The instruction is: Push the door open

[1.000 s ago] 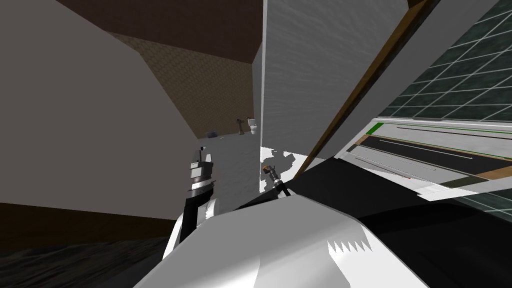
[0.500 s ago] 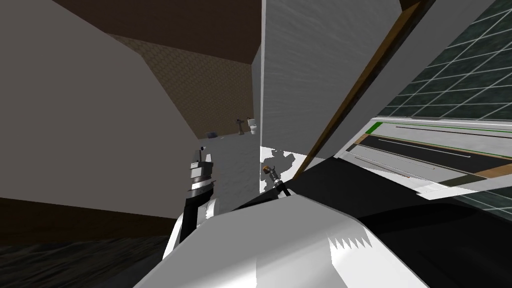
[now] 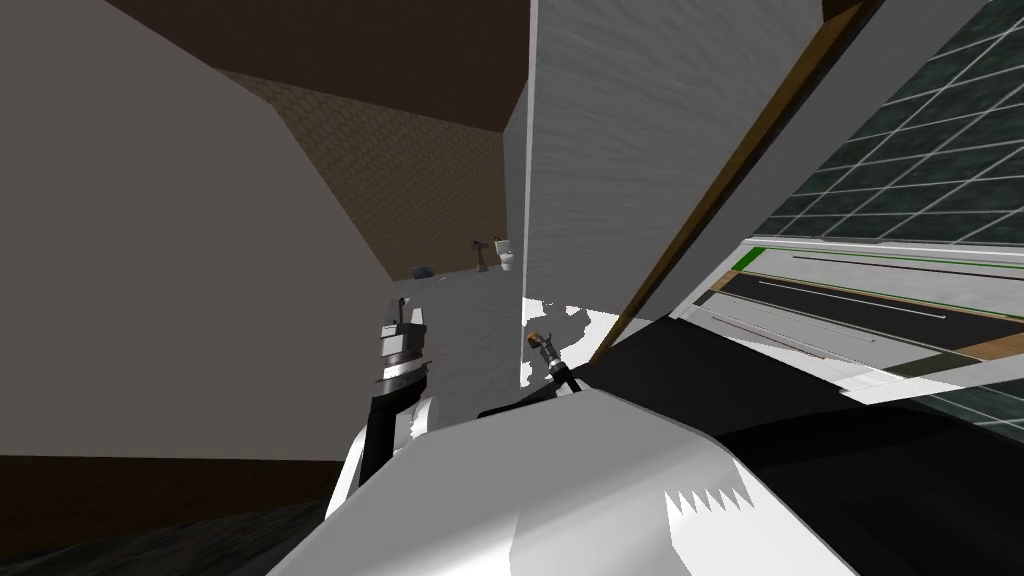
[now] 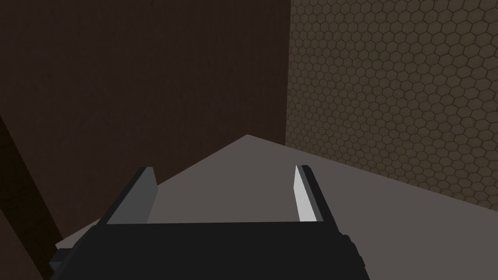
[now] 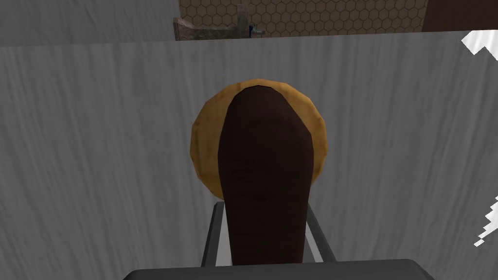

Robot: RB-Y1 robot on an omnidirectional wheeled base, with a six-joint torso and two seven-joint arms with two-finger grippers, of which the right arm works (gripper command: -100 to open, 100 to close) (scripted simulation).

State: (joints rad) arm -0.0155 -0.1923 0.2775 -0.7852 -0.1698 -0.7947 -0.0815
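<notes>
A pale grey door [image 3: 620, 150] stands ajar ahead of me, its free edge near the middle of the head view. My right gripper [image 3: 541, 342] is at the door's handle. In the right wrist view the dark brown lever handle [image 5: 265, 160] lies between the two fingers, which press its sides, so the right gripper [image 5: 265, 209] is shut on it. Behind the lever sits a round orange plate [image 5: 206, 141] on the door face [image 5: 97, 146]. My left gripper [image 3: 405, 300] is raised left of the door's edge. In its wrist view the left gripper [image 4: 223, 175] is open with nothing between the fingers.
A brown door frame [image 3: 720, 180] slants up right of the door. Through the gap are a hexagon-tiled wall [image 3: 420, 190] and a small white toilet [image 3: 505, 252]. A plain grey wall [image 3: 150, 250] runs close on my left. Dark tiling [image 3: 930, 150] rises at right.
The whole head view has shifted a little, so I have moved slightly. The door's edge and my right gripper sit a touch further right. The left arm holds its pose.
</notes>
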